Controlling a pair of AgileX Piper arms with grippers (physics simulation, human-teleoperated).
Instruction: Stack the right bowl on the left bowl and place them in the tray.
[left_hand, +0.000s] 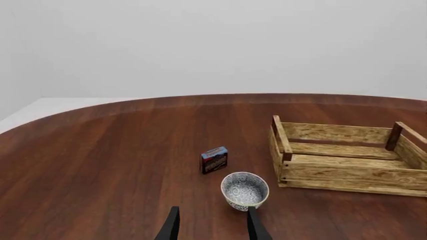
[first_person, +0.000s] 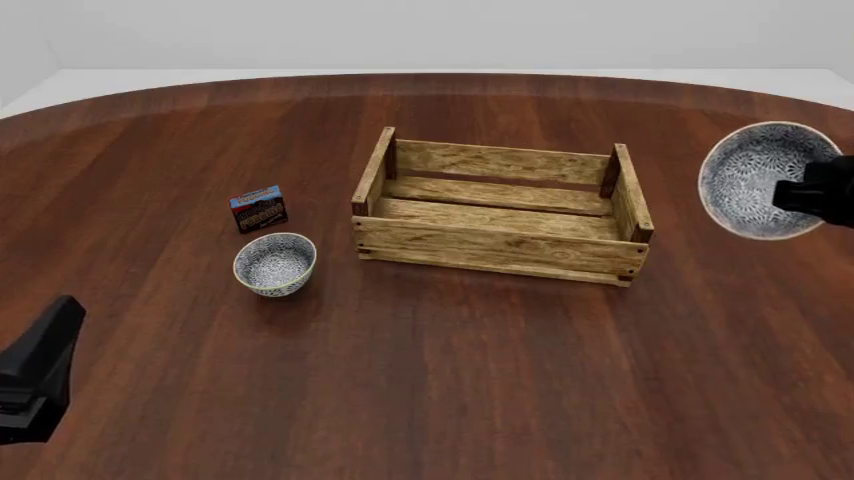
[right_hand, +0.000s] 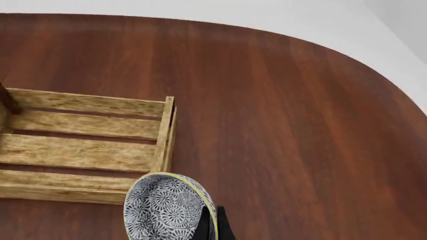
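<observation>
My right gripper (right_hand: 212, 225) pinches the right bowl's (first_person: 767, 180) rim, right of the tray (first_person: 501, 215); left gripper (left_hand: 212, 225) parted.

My table (first_person: 441, 400) is dark reddish wood, smooth with a soft satin sheen. The tray (first_person: 497, 252) is pale raw wood slats, rough-grained and matt, with darker corner posts. The left bowl (first_person: 275, 264) and the right bowl (first_person: 763, 180) look like glazed ceramic, white under dense blue-grey patterning. The small box (first_person: 259, 208) looks like printed cardboard. My left hand (left_hand: 212, 222) has matt black fingers
</observation>
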